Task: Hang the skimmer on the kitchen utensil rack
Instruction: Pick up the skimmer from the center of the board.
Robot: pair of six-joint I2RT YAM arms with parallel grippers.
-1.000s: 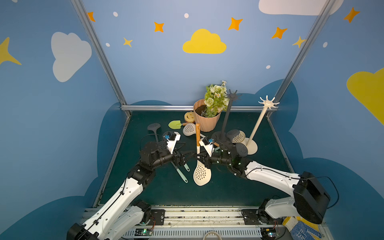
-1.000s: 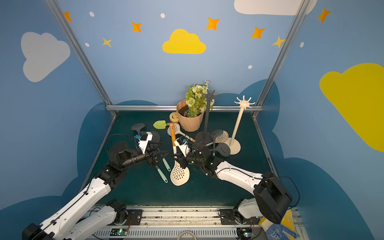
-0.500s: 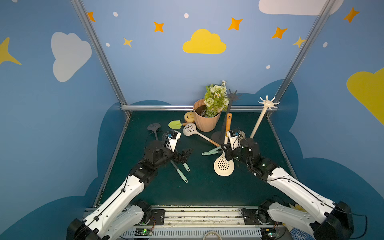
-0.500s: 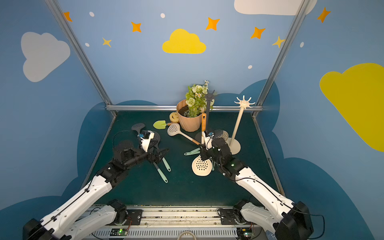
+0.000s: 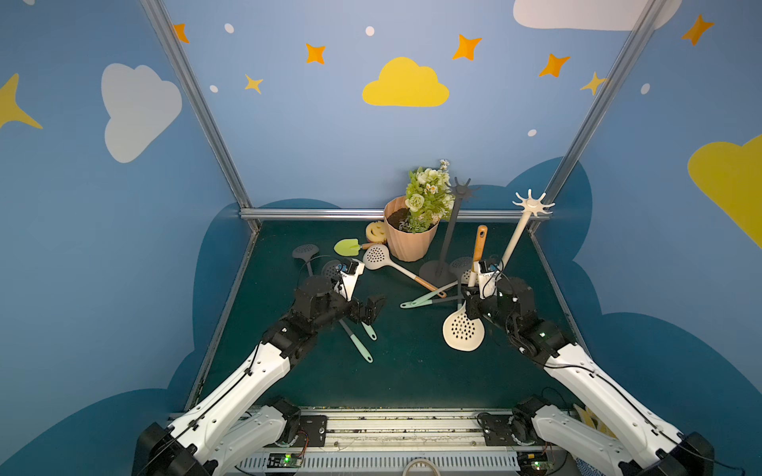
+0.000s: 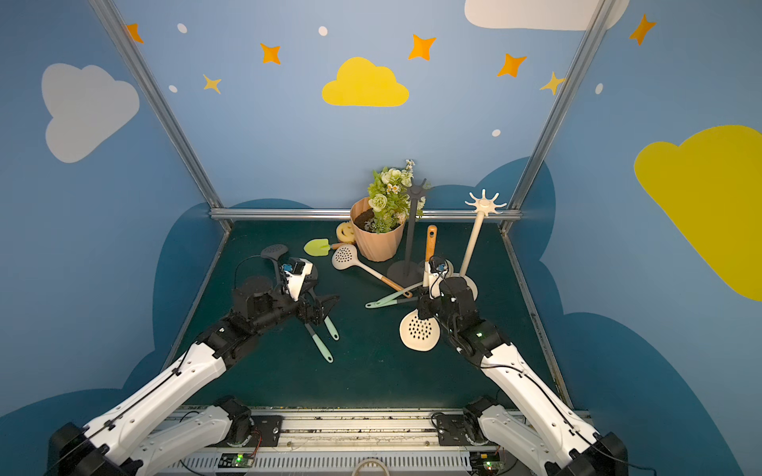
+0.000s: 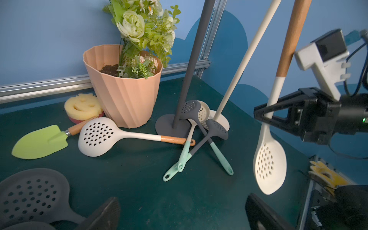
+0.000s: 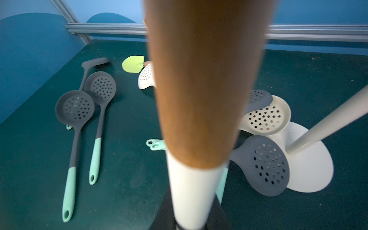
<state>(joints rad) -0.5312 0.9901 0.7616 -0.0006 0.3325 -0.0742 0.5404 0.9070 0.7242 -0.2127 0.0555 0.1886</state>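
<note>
While the right gripper (image 7: 265, 116) pinches it, the cream wood-handled skimmer (image 7: 269, 159) hangs seemingly upright.

Soft even light, faint shadows. Both top views stay straight at the edges. Close to the wrist lens, the skimmer (image 8: 201, 89) handle is blurred

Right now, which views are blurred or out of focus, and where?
Right wrist view: the held skimmer fills the middle, soft and out of focus; the grey skimmers behind are sharp. Left wrist view: the left gripper's fingers are dark and blurred. Both top views: sharp throughout.
</note>
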